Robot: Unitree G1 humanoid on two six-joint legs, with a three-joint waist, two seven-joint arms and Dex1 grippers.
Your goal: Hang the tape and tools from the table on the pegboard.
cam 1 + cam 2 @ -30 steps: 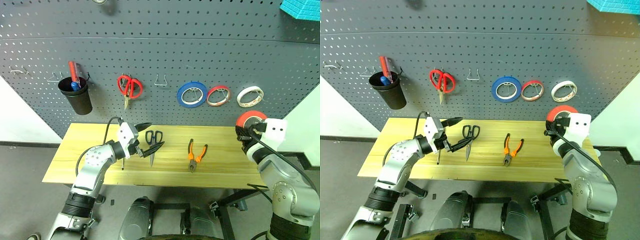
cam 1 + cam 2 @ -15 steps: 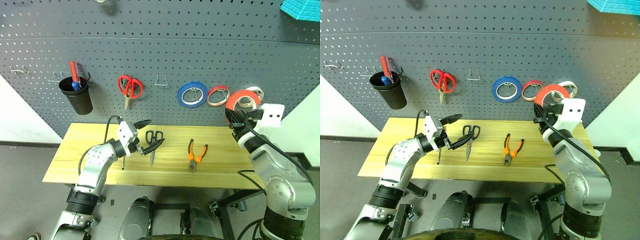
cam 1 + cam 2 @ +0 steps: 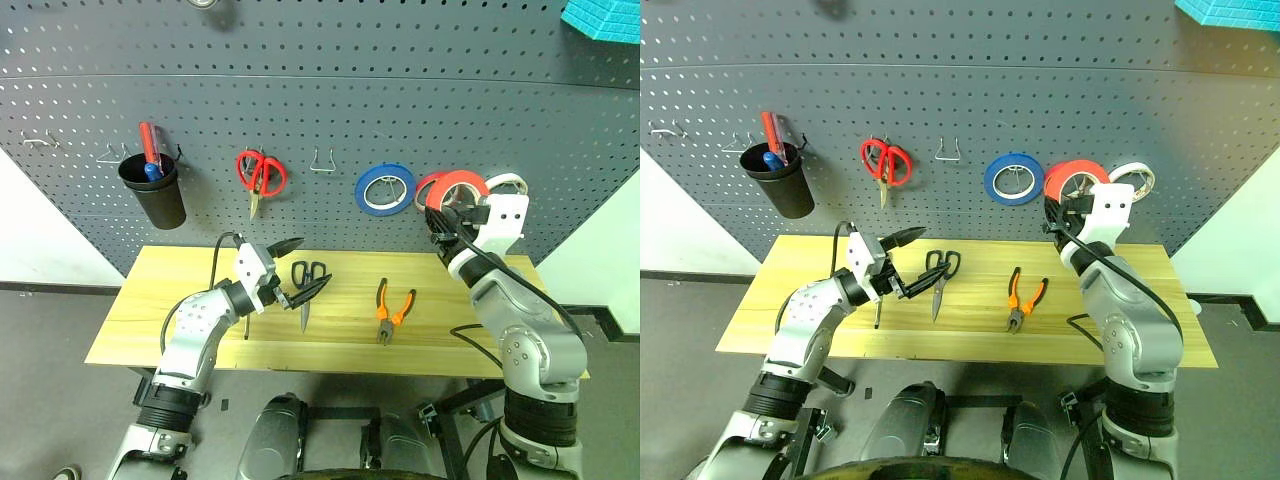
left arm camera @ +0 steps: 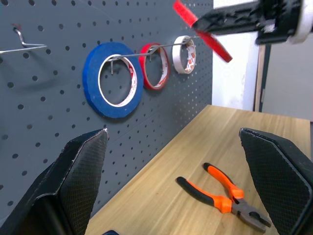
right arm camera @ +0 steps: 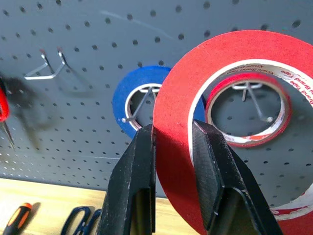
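Right claw [image 5: 171, 147]: clamped on rim of wide solid red tape roll [image 3: 455, 187], held upright before dark grey perforated pegboard [image 3: 330, 110], overlapping small red-rimmed roll [image 5: 247, 110], beside blue roll [image 3: 385, 189].
Left claw [image 3: 297, 270]: spread wide, empty, above light wooden counter [image 3: 140, 310].
On counter: dark-handled steel scissors [image 3: 306, 285], orange-and-black pliers [image 3: 392, 308], small orange-and-black screwdriver [image 5: 17, 219].
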